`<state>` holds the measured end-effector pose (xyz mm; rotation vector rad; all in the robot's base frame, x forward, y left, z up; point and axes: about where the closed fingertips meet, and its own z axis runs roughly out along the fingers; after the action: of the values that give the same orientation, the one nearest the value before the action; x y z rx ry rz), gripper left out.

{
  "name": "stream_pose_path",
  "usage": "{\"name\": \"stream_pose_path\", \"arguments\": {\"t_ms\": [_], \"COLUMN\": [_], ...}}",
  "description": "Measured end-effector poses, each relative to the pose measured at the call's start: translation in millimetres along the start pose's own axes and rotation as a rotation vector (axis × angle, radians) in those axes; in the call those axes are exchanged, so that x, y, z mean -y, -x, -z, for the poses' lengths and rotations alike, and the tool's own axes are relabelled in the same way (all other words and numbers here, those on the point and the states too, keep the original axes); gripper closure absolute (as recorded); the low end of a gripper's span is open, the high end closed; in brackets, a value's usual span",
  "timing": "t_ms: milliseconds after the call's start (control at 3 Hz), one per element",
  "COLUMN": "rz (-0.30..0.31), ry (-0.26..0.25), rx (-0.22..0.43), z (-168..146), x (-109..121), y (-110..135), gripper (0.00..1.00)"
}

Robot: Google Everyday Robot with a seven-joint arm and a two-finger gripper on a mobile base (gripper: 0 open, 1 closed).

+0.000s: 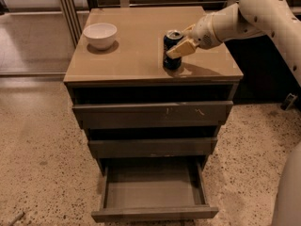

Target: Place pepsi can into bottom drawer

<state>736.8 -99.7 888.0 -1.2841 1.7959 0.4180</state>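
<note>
Jaws are clasping the pepsi can [171, 63] at mid-height, one tan finger crossing its front. The gripper [176, 45] is extending in from the right, above the table [136, 55]. Can is standing upright on the table's right front part. Bottom drawer [155, 214] is standing pulled open, well below. White bowl [99, 34] is sitting back left.

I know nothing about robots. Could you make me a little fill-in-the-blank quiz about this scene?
The pepsi can stands on ____ of the cabinet, with the gripper at it.
The bottom drawer is pulled ____.
The colour of the bowl is ____.
Missing words: top; open; white.
</note>
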Motion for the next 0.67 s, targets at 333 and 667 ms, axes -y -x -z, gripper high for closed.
{"name": "stream_pose_path", "arguments": {"t_ms": [333,667], "rz": [0.046,0.07], "ry": [0.093,0.191], "rx": [0.026,0.041], "z": [14,46], "x": [-26,-63], "y": [27,49], "gripper": [1.0,1.0]}}
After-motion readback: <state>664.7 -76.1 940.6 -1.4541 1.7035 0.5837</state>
